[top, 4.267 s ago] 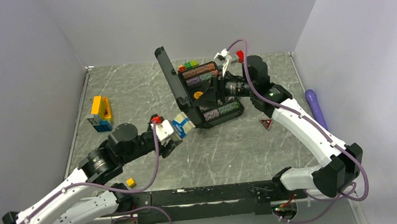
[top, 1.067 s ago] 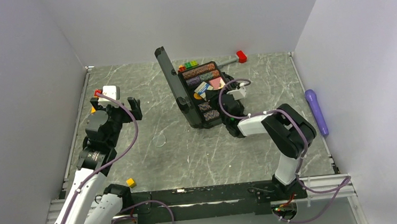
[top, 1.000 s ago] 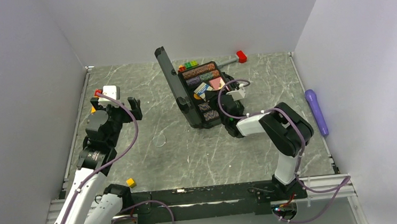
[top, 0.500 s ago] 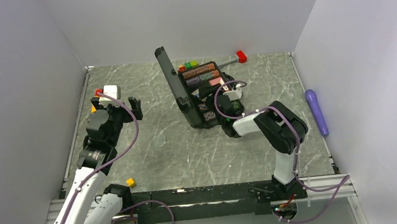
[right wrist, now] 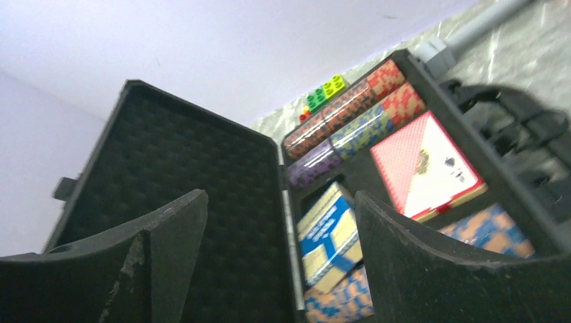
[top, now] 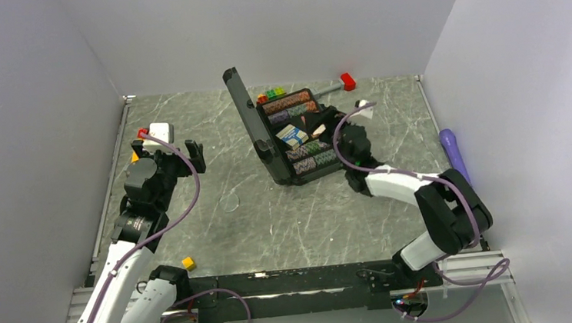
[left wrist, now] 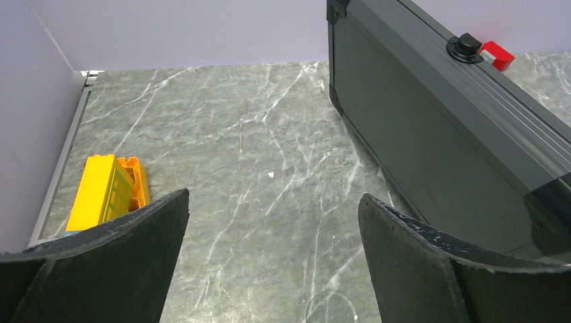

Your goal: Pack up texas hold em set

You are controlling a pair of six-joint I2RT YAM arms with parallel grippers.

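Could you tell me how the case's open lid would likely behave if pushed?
The lid looks like rigid hard plastic, so it would probably swing as one piece rather than flex. It stands nearly upright, so a light push may tip it shut. The blue-white deck sits askew and might block it.

This looks like a robot lab, set up as a small test booth. Plain pale walls (top: pixel 40 111) stand close on three sides, like a box. The table (top: pixel 288 223) is one flat grey sheet with white veins, and a metal strip (left wrist: pixel 62 158) runs along its edge. Two white and black robot arms, the left arm (top: pixel 121 267) and the right arm (top: pixel 416 186), are bolted to a black rail (top: pixel 308 279) at the near edge. Purple cables (top: pixel 195 190) loop along them. An odd mix of things sits on the table: a black case (top: pixel 249 122) of game chips, a yellow block (left wrist: pixel 108 192), a small yellow cube (top: pixel 188 262) and a purple cylinder (top: pixel 455 157).
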